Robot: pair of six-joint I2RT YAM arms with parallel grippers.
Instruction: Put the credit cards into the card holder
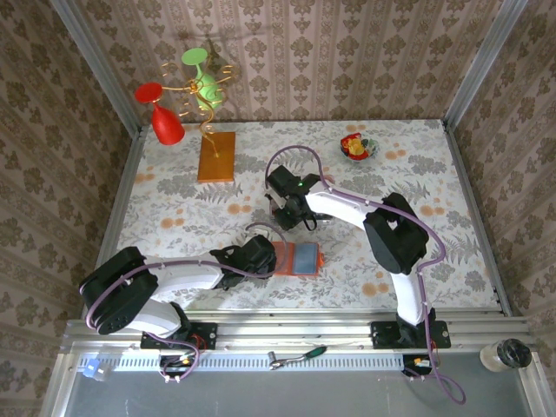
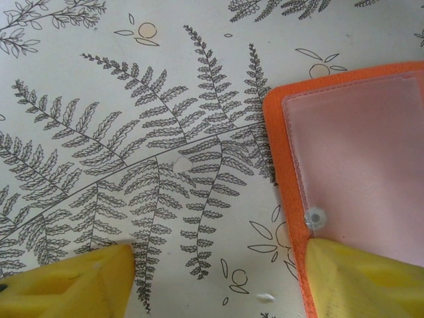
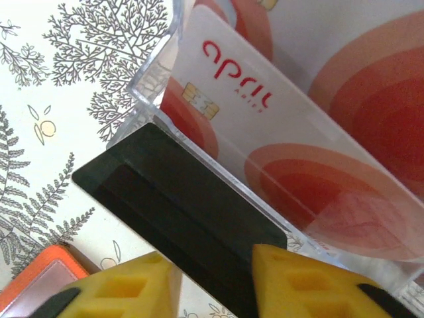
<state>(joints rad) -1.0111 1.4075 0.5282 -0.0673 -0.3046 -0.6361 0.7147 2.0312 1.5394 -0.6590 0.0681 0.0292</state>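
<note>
You are at the pick: your right pincer [image 3: 212,262] sits at the clear tray [image 3: 156,76], just above the centre of the overhead view. It straddles a black-faced card [image 3: 179,192], seemingly one of the set, that leans against the tray's front wall, and the red-and-white credit cards [image 3: 265,112] stand in the slots behind it. The jaws are narrowed around that card, but you cannot tell from the wrist view whether the pads already bite, so do not lift on faith. Close until the card sits firm, then draw it straight up along the tray wall so its edge neither catches the lip nor drags the tray along. The card holder [image 1: 300,259] lies opened flat on the table [image 1: 174,208] near the tray, in the centre of the overhead view, grey-blue inside upward. Your left pincer [image 2: 220,244] is released wide, with one finger over the holder's orange edge at the lower right of the left wrist view and the other over bare table. It looks placed to pin the holder, so press lightly and leave the clear pocket [image 2: 351,132] unobstructed. Bring the card in low and nearly flat, leading edge first toward the pocket mouth
</note>
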